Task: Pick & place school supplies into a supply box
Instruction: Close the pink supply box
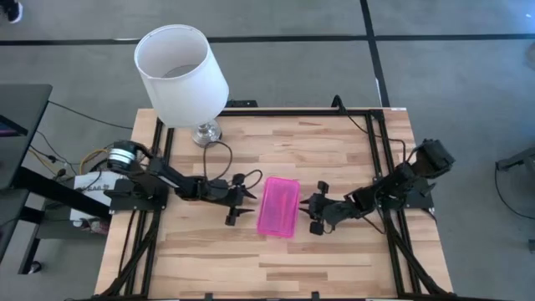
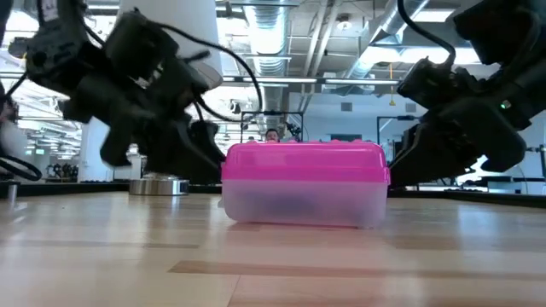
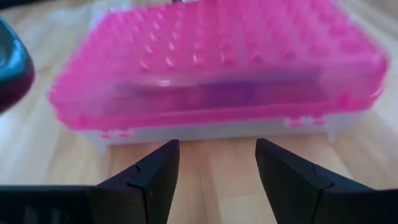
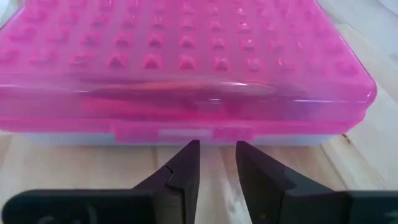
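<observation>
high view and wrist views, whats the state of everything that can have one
pencil case: pink lid shut, flat on the table between the arms
left gripper: open, empty, just short of the case's side
right gripper: slightly open, empty, aimed at the case's other side, not touching
lamp: upright at the table's far edge, not visibly lit

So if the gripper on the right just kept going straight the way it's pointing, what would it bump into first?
Most likely the supply box. The right gripper points at its long side, about where the pink lid meets the clear base, with only bare table between them.
</observation>
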Controlling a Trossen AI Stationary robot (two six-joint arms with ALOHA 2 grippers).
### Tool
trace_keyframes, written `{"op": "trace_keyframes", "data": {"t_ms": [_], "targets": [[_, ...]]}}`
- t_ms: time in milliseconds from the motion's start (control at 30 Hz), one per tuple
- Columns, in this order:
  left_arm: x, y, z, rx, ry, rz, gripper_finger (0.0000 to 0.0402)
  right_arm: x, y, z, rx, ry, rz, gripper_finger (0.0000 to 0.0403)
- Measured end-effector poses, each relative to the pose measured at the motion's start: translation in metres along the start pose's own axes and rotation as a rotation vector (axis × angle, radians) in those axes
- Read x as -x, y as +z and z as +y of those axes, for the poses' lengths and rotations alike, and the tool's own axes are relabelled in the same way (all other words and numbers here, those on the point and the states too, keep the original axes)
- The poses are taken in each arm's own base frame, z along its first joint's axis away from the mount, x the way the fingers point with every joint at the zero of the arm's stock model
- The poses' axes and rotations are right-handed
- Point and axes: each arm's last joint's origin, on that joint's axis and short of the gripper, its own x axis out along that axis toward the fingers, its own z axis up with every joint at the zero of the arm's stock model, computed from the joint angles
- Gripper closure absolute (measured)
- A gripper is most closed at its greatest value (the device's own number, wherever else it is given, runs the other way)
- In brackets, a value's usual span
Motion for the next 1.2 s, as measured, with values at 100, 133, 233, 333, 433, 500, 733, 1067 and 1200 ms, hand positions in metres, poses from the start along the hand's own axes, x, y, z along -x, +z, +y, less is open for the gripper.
{"op": "trace_keyframes", "data": {"t_ms": [100, 133, 233, 333, 433, 500, 733, 1067, 1200], "targets": [[-0.016, -0.007, 0.0, -0.006, 0.001, 0.011, 0.0194, 0.0, 0.0, -0.001, -0.001, -0.002, -0.002, 0.0303], [-0.021, -0.008, 0.0, -0.006, 0.002, 0.01, 0.0194, 0.0, 0.0, -0.001, 0.0, -0.002, -0.002, 0.0303], [-0.033, -0.013, 0.003, 0.0, 0.0, 0.014, 0.0194, -0.001, 0.001, -0.001, 0.012, -0.007, -0.003, 0.0303], [-0.041, -0.014, 0.008, 0.008, -0.013, 0.003, 0.0194, -0.002, 0.001, -0.004, 0.016, -0.018, 0.002, 0.0303], [-0.043, -0.014, 0.012, 0.014, -0.024, 0.0, 0.0194, -0.003, 0.002, -0.007, 0.029, -0.029, 0.005, 0.0303], [-0.042, -0.013, 0.013, 0.016, -0.02, -0.001, 0.0194, -0.005, 0.002, -0.009, 0.032, -0.039, 0.006, 0.0303], [-0.042, -0.013, 0.014, 0.028, 0.014, 0.006, 0.0194, -0.008, 0.003, -0.016, 0.045, -0.078, 0.009, 0.0303], [-0.042, -0.013, 0.015, 0.073, 0.061, 0.011, 0.0194, -0.012, 0.006, -0.026, 0.07, -0.121, 0.009, 0.0303], [-0.042, -0.013, 0.016, 0.091, 0.09, 0.013, 0.0194, -0.013, 0.007, -0.03, 0.075, -0.133, 0.008, 0.0303]]}}
